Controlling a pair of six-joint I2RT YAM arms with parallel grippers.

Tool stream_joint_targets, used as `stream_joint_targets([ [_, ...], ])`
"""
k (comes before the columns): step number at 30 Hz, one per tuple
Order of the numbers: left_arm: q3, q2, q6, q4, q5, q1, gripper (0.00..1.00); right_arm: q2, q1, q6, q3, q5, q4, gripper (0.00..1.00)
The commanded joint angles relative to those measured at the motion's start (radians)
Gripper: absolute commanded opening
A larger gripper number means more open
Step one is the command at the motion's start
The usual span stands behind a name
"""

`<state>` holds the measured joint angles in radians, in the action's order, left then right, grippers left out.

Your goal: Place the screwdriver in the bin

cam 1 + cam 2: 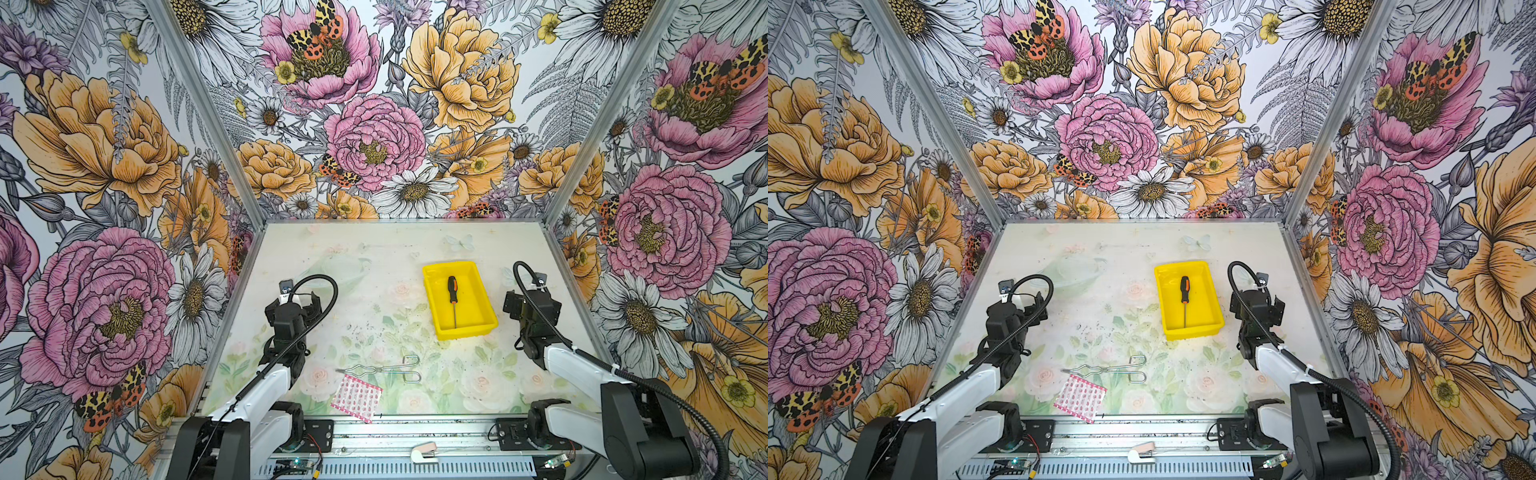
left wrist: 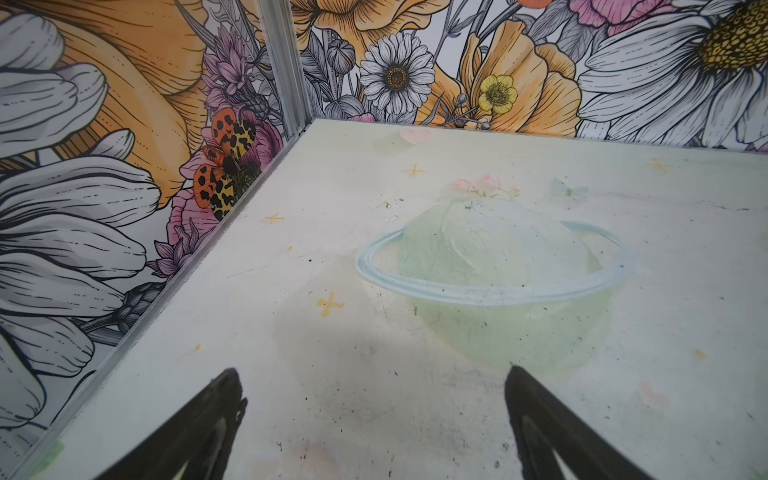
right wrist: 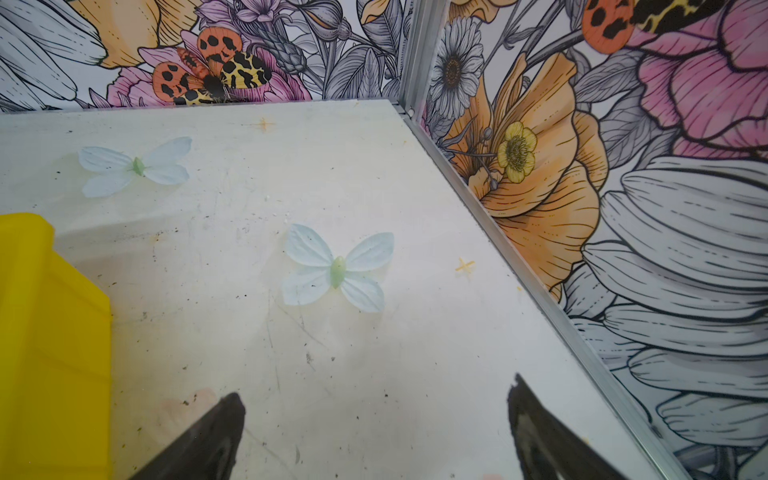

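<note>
The screwdriver, black-handled with orange accents and a thin silver shaft, lies flat inside the yellow bin right of the table's middle, in both top views. My left gripper hovers over bare table at the left, far from the bin, open with nothing between its fingers. Just right of the bin, my right gripper is also open and empty. In the right wrist view only a corner of the bin shows.
Bent silver wire tongs lie near the front centre, with a pink-patterned flat sheet just in front of them. Floral walls with metal corner posts enclose the table on three sides. A small white and pink object rests on the front rail.
</note>
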<state>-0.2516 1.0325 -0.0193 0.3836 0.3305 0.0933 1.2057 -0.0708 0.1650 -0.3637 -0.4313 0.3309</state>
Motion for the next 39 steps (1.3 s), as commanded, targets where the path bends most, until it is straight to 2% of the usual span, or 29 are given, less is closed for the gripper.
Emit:
stream_joint_targets([
  [1,-0.035,0.04,-0.008,0.086,-0.033,-0.009,0.99,0.033,0.006,-0.012,-0.039,0.019,0.079,0.99],
  [7,-0.065,0.123,-0.011,0.143,-0.015,-0.009,0.99,0.115,0.018,-0.031,-0.091,0.092,0.101,1.0],
  [13,-0.101,0.175,-0.011,0.14,0.001,-0.009,0.99,0.154,0.02,-0.031,-0.122,0.101,0.099,1.0],
  [17,-0.087,0.229,-0.002,0.275,0.018,-0.015,0.99,0.163,0.026,-0.03,-0.129,0.115,0.103,1.0],
  [21,-0.104,0.317,0.012,0.393,-0.032,-0.032,0.99,0.24,0.043,-0.036,-0.179,0.158,0.146,1.0],
  [24,-0.113,0.387,0.05,0.457,-0.062,-0.035,0.99,0.308,0.052,-0.053,-0.246,0.157,0.115,1.0],
  [25,-0.116,0.437,0.046,0.485,-0.1,-0.049,0.99,0.329,0.054,-0.062,-0.216,0.154,0.194,0.99],
  [26,-0.122,0.504,0.053,0.547,-0.172,-0.066,0.99,0.322,0.054,-0.057,-0.21,0.158,0.196,1.0],
  [27,-0.123,0.527,0.05,0.573,-0.193,-0.075,0.99,0.325,0.054,-0.066,-0.198,0.157,0.231,0.99],
  [28,-0.133,0.506,0.026,0.511,-0.156,-0.081,0.99,0.318,0.054,-0.058,-0.197,0.157,0.214,0.99],
  [30,-0.119,0.523,0.025,0.579,-0.129,-0.073,0.99,0.311,0.054,-0.061,-0.169,0.155,0.266,0.99],
  [32,-0.114,0.514,0.03,0.57,-0.068,-0.055,0.99,0.303,0.062,-0.055,-0.15,0.171,0.293,0.99],
  [36,-0.114,0.52,0.032,0.582,-0.067,-0.054,0.99,0.295,0.065,-0.053,-0.135,0.179,0.312,0.99],
  [39,-0.111,0.52,0.034,0.588,-0.065,-0.051,0.99,0.305,0.066,-0.091,-0.049,0.285,0.469,1.0],
])
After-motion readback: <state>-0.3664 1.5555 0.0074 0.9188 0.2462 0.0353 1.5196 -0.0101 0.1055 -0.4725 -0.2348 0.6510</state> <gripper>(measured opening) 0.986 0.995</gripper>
